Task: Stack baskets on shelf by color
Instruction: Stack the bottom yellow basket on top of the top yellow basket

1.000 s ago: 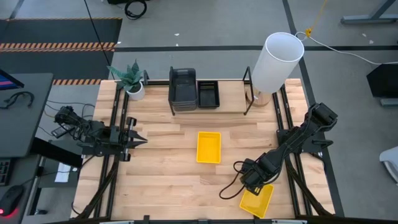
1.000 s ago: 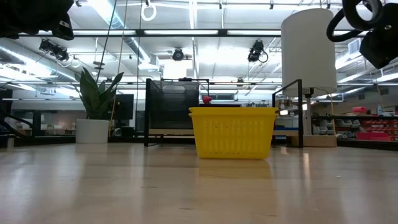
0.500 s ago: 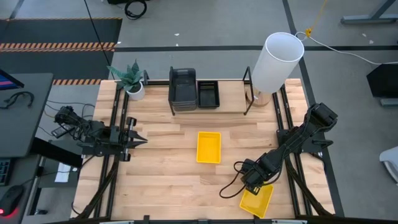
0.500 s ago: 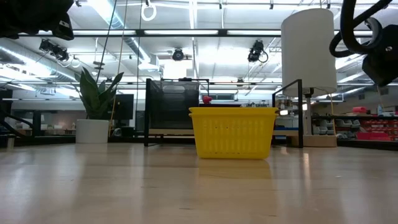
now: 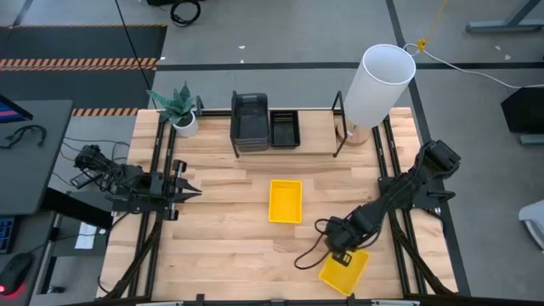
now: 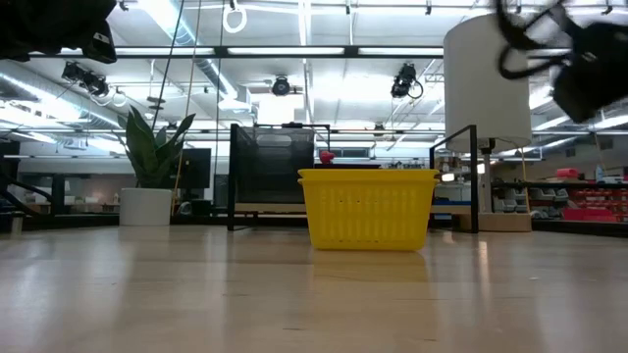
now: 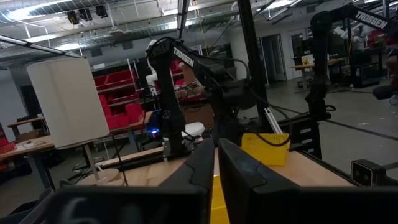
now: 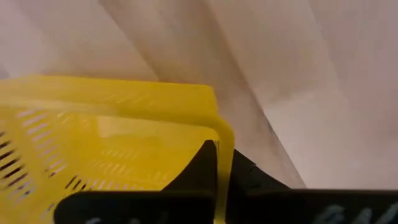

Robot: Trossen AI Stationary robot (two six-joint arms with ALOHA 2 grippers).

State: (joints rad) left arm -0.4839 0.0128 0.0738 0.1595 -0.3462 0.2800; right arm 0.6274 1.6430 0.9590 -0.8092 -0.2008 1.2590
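A light-wood counter carries the shelf at its back edge, already holding a grey basket and a black one. Well in front of the shelf, the right gripper is clamped on a yellow basket's wall, tilting it for lifting. Another yellow basket waits nearer the shelf. The left gripper, closed and empty, idles left of the shelf.

My right gripper, lower right of the high view, is clamped on a basket rim. My left gripper, fingers together, waits at mid-left.
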